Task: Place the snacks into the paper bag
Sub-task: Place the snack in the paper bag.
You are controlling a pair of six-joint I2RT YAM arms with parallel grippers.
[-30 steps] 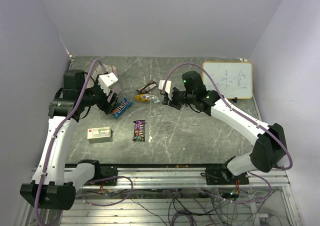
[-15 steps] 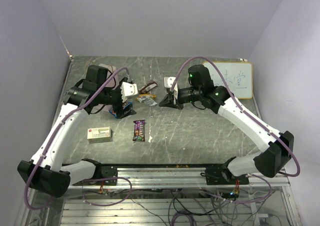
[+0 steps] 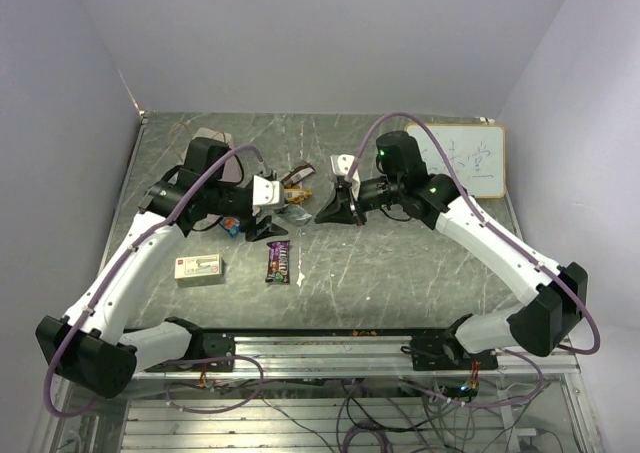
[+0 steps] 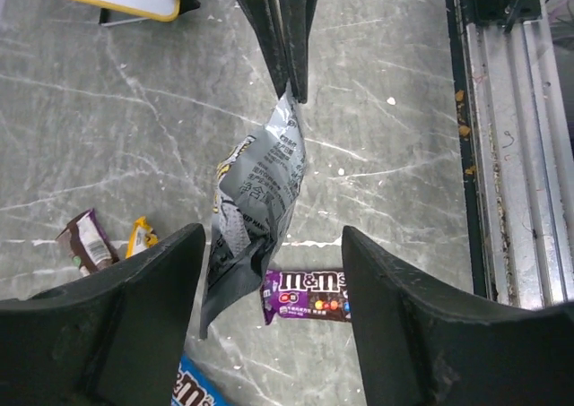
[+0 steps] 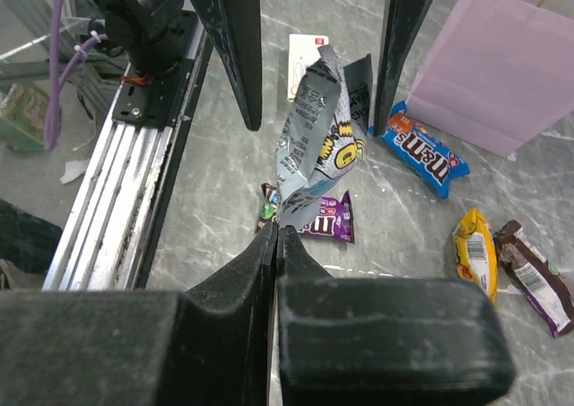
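While the right gripper is clamped on one corner of a silver packet, holding it up over the table, the left gripper has its fingers spread wide on either side of the packet's far end. I can't tell if either finger touches it. The silver packet has black Chinese print and a yellow cartoon graphic; the brand is not legible.

The blue packet reads "m&m's" in white and lies flat just by the foot of the paper bag. The purple-brown packet also reads "m&m", with coloured candies printed on it, and lies flat below the held packet. The yellow packet and brown packet lie side by side; their print is too small to read.

The paper bag is plain pale pink-mauve with no writing. It stands upright at 10 o'clock on the table in the top view, mostly hidden behind the left arm.

The beige box has a red mark and sits at 8 o'clock; its text is unreadable. The whiteboard, light-framed, lies at 2 o'clock and bears handwritten characters I can't make out.

The table is dark grey-green marble-look with white veins and a few crumbs near the near edge. An aluminium rail runs along 6 o'clock and carries the arm bases, with cables below it. The walls are plain pale lavender-white.
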